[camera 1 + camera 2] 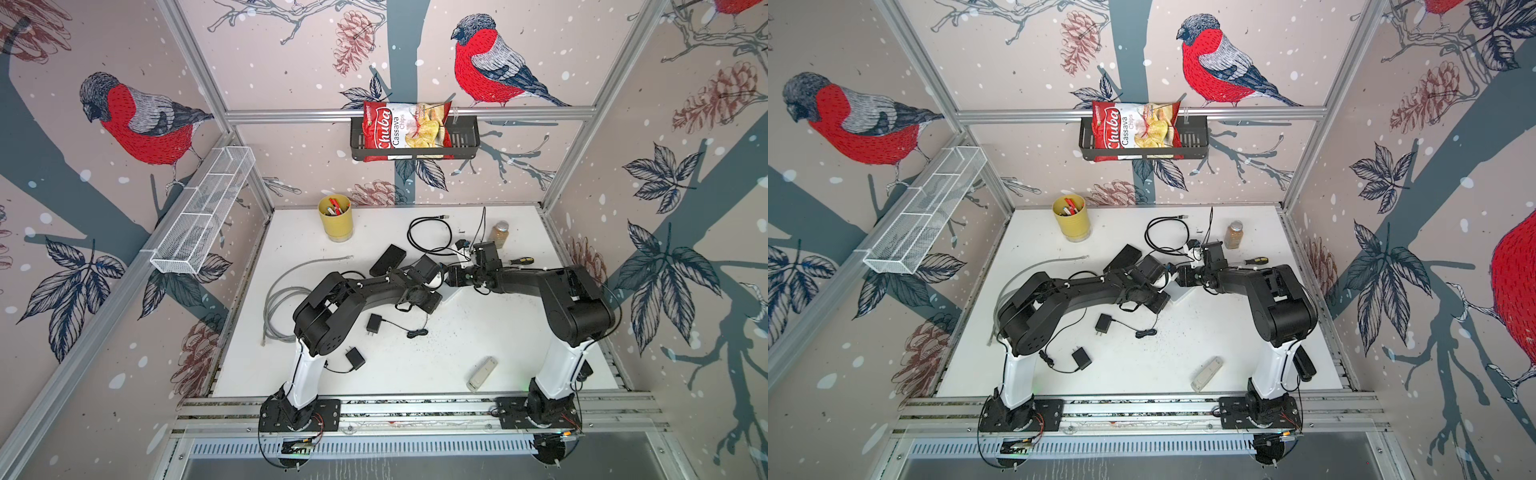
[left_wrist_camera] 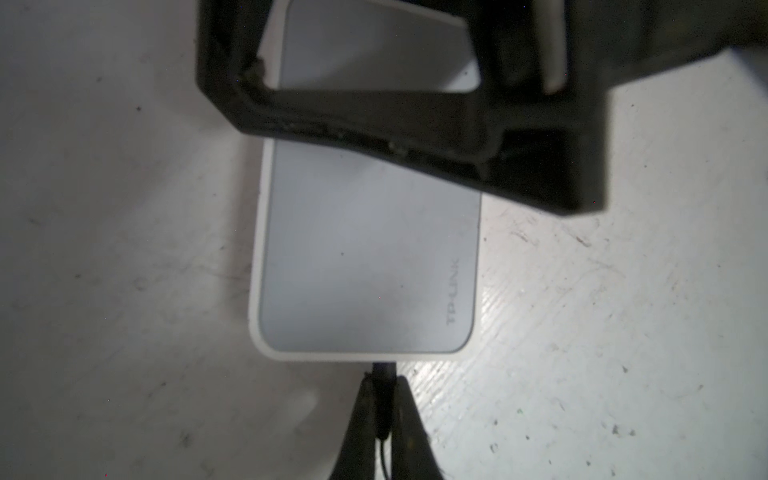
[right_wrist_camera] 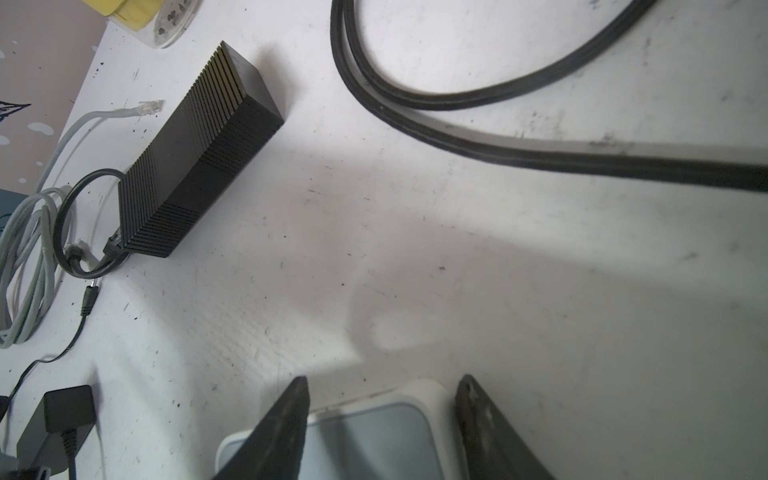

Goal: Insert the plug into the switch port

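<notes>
Top views, arms: left arm (image 1: 353, 291) and right arm (image 1: 540, 282) reach in and meet over the middle of the table (image 1: 478, 353).
Top views, switch: the switch (image 1: 454, 296) is white and lies under the two wrists. Only one corner shows, in both top views.
Top views, surroundings: a black box (image 1: 388, 259) lies just left of the wrists, a grey cable (image 1: 278, 307) is coiled at the left edge, and a yellow cup (image 1: 336, 218) stands far left. A black cable (image 1: 430, 237) loops on the far side.
Right wrist, right gripper: the right gripper (image 3: 384, 380) has its jaws spread, one finger on each side of the switch's end. Whether they press on it cannot be told.
Right wrist, beyond: black box and grey cable lie farther left.
Left wrist, left gripper: the left gripper (image 2: 384, 380) has its jaws pressed together, pinching the black plug (image 2: 382, 399).
Left wrist, plug: its tip meets the middle of the switch's short edge. How far in it sits cannot be told.
Left wrist, switch: it lies flat on the table with TP-LINK lettering on top, and the right gripper crosses its other end.
</notes>
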### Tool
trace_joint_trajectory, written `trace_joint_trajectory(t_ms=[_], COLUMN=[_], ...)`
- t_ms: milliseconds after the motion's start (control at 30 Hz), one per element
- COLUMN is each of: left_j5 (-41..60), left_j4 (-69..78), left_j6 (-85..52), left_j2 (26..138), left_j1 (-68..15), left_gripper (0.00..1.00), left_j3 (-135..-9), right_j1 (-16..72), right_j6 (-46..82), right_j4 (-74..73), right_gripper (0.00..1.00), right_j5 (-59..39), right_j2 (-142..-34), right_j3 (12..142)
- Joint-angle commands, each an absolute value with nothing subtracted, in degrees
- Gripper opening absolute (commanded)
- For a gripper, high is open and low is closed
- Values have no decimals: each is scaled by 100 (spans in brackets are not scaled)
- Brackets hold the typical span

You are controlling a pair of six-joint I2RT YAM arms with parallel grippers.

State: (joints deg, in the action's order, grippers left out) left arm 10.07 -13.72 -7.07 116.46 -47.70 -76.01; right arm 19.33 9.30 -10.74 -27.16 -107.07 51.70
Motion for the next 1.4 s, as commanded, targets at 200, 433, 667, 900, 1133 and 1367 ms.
trace_joint_trajectory(t_ms=[200,433,667,900,1133,1367], left_j5=[1022,1111,1261,1265,1410,1668], left_j4=[-758,-656,-435,-168,122,24], left_j6=[-644,-563,-474,-522,-660,-655], left_j2=[11662,11742,11821,11719,11718,11872], left_j1=[-4746,-4676,-4529,-4474,-4413,-4368], left_gripper=[0,0,0,0,0,0], left_j3=[-7765,-7933,-8026,-7782,-7793,-8113], right_j1=[2158,2298,2326,2093,2353,2442], right_j6=[913,744,703,914,736,569], right_j4=[-134,-163,-80,-61,-33,106], right_gripper=[54,52,52,52,52,50], right_j5=[-3407,-3743,-3728,-3706,-3826,-3657], right_j2=[-10720,-10701,-10811,-10933,-10888,-10871], right_j3=[4950,4858,4981,5092,5071,5064])
